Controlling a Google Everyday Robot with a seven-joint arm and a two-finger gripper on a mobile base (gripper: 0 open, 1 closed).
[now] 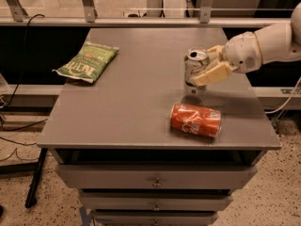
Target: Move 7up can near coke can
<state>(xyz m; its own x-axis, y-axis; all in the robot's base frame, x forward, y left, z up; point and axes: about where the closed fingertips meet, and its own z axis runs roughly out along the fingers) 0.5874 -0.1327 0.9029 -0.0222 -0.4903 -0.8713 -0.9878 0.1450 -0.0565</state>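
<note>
The end effector [205, 66] is closed on the 7up can [193, 69], with one finger across the can's front and the other behind its rim. The can is upright, long axis vertical, right of centre on the bench [127, 102]. Whether its base touches the surface cannot be determined. The coke can [195, 120] lies on its side, long axis running 9 to 3 o'clock, just beside the held can at its 6 o'clock. The arm reaches in from 3 o'clock, wrist roughly level. A green snack bag [87, 61] lies well apart toward 9 o'clock. Judgement: the cans are already near each other, and only set-down and release remain.
</note>
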